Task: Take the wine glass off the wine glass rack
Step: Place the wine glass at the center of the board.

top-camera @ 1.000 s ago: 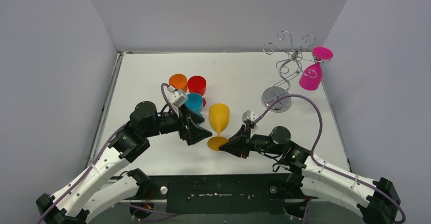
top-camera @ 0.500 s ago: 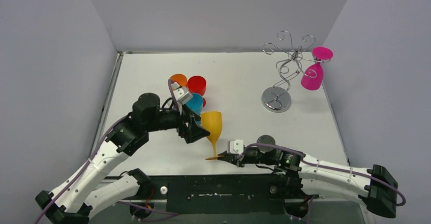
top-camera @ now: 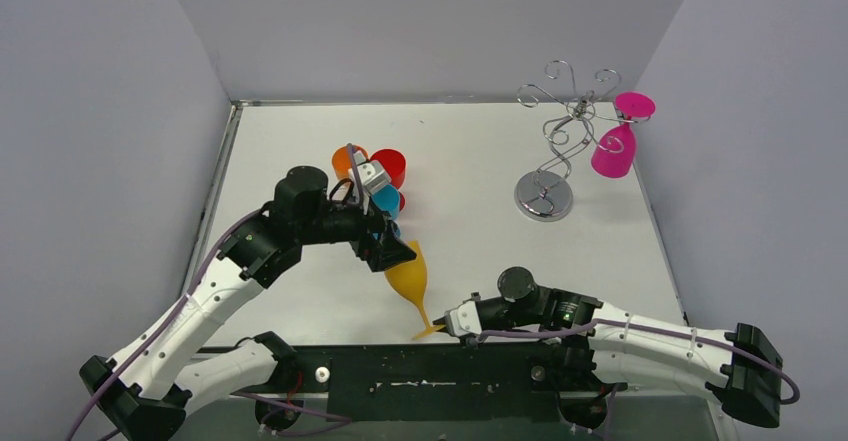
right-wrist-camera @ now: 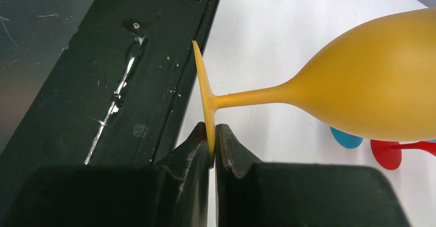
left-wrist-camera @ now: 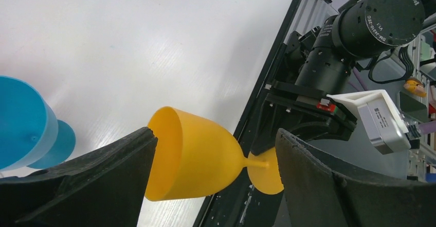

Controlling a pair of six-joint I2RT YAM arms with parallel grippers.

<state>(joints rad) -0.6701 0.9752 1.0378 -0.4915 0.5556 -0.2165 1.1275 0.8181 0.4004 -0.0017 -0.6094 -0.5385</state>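
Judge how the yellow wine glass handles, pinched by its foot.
The yellow wine glass probably pivots: the right tool pinches only its thin foot rim. It looks like light, stiff plastic. Tilted steeply, it would likely topple if released.

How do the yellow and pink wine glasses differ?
The yellow wine glass leans steeply, its foot pinched by the right gripper; the pink wine glass hangs upside down from the wine glass rack. The yellow is front centre, the pink far right. Both are opaque, stemmed.

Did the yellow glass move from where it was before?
Yes. The yellow glass has been tilted and carried toward the table's near edge, farther from the silver rack, which stayed put. The right claw pinches its foot.
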